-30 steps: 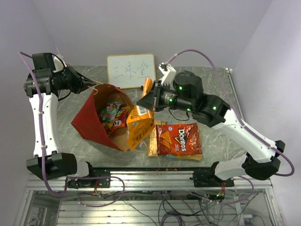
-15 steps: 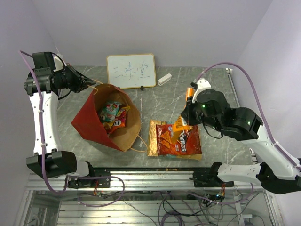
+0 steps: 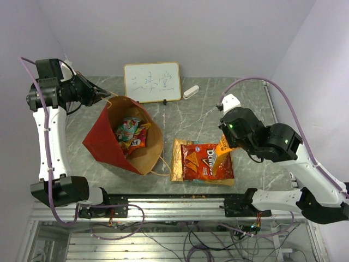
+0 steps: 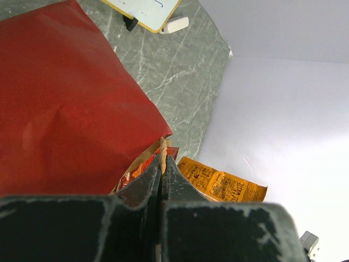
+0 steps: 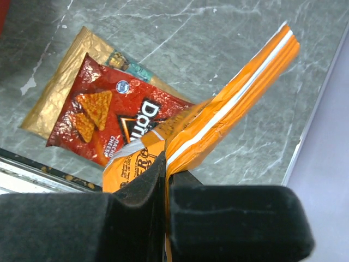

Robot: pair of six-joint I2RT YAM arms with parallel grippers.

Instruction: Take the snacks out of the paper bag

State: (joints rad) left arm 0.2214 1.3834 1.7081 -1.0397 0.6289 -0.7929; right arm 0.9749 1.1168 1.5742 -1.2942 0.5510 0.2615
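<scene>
The red paper bag lies tilted on the table, its brown mouth open toward the right, with several snacks inside. My left gripper is shut on the bag's tan handle, holding the rim up above the red paper. My right gripper is shut on an orange packet, which hangs above the right end of a red Doritos bag. The Doritos bag lies flat on a gold packet right of the paper bag.
A small whiteboard stands at the back, with a white eraser beside it. The metal rail runs along the table's near edge. The table's right edge is close to my right gripper.
My right gripper has carried the orange packet from the paper bag's mouth to the right, to above the Doritos bag. The left arm has kept its hold on the handle.
</scene>
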